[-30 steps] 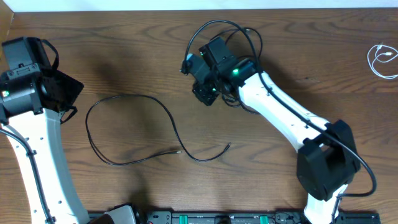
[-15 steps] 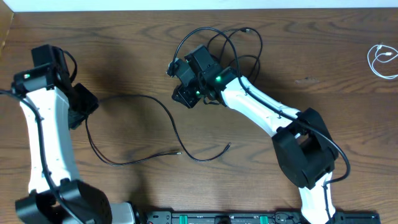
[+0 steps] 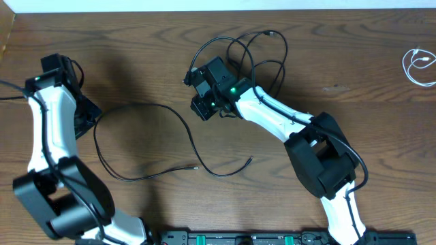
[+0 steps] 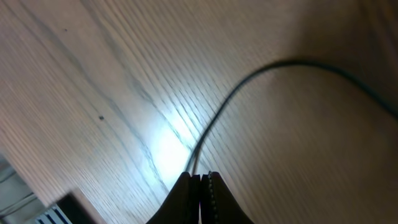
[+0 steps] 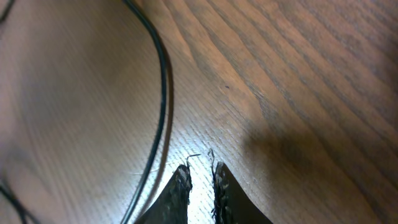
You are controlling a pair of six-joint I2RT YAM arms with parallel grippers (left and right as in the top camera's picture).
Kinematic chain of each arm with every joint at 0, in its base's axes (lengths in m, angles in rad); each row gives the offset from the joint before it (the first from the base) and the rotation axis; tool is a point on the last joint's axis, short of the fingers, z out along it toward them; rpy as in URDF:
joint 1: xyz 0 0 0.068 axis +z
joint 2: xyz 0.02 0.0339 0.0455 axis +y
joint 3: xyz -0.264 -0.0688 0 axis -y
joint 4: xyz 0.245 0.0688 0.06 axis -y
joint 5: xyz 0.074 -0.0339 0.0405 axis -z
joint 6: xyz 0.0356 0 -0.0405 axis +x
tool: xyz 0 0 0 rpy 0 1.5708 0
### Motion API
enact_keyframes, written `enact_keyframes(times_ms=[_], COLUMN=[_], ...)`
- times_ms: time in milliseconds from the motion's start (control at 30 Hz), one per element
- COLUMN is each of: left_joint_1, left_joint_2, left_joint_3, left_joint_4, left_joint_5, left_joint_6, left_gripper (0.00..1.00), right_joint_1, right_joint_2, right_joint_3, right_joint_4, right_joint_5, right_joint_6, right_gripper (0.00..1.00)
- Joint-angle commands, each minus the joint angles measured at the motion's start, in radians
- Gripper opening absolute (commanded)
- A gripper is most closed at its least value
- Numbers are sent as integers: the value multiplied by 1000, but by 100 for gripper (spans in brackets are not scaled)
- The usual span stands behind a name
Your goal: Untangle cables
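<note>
- The table (image 3: 385,129) has open wood on the right between the right arm and the white cable (image 3: 417,65), which lies coiled near the right edge. There is also free room in front of the loose cable ends.
- The long black cable (image 3: 178,122) lies in a wide loop left of centre. The tangled black cables (image 3: 253,49) sit near the far edge.
- Since a second ago the left arm has swung in from the corner to the loop's left side. The right arm has folded and moved left. The loop has not shifted.
- The left gripper (image 4: 200,182) is well above the wood with its fingers together. The cable lies on the wood below their tips, and it is not pinched.
- The right gripper (image 5: 200,179) points down beside the tangle, all but closed on nothing, with a strand just to its left.
</note>
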Motion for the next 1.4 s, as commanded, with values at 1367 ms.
enact_keyframes(times_ms=[1367], left_joint_1=[-59], left_joint_2=[143], left_joint_3=[-401], left_joint_4=[381], left_joint_5=[235], left_joint_6=[48], left_gripper=[7], right_joint_1=[-20], right_joint_2=[12], right_joint_3=[1], right_joint_4=[16], right_joint_5=[40], right_joint_6=[-62], right_gripper=[18])
